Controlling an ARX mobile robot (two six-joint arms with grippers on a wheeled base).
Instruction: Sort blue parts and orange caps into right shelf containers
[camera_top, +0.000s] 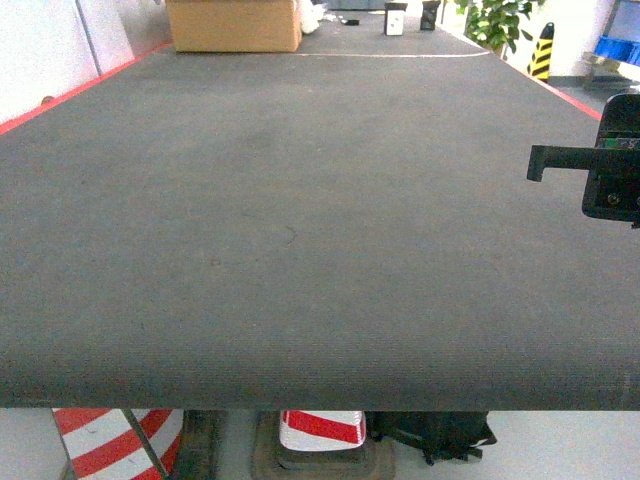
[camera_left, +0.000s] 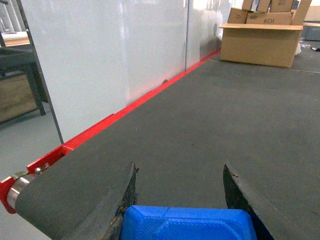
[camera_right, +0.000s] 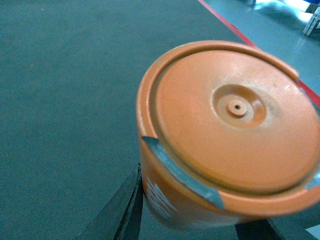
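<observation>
In the left wrist view my left gripper (camera_left: 180, 167) is shut on a blue part (camera_left: 190, 222), a rounded blue plastic block wedged between the two dark fingers above the grey belt (camera_left: 225, 115). My right gripper (camera_right: 192, 215) is shut on an orange cap (camera_right: 230, 130). It is a short orange cylinder with white print on its side, and its top face fills the right wrist view. In the head view only a black piece of the right arm (camera_top: 605, 175) shows at the right edge. Something blue at the far top right may be the shelf containers (camera_top: 620, 48).
The wide dark grey belt (camera_top: 300, 220) has red edge strips (camera_top: 70, 95). A cardboard box (camera_top: 235, 25) stands at its far end, with a plant (camera_top: 495, 20) and a yellow-black bollard (camera_top: 541, 52) beyond. White panels (camera_left: 100, 60) line the left side.
</observation>
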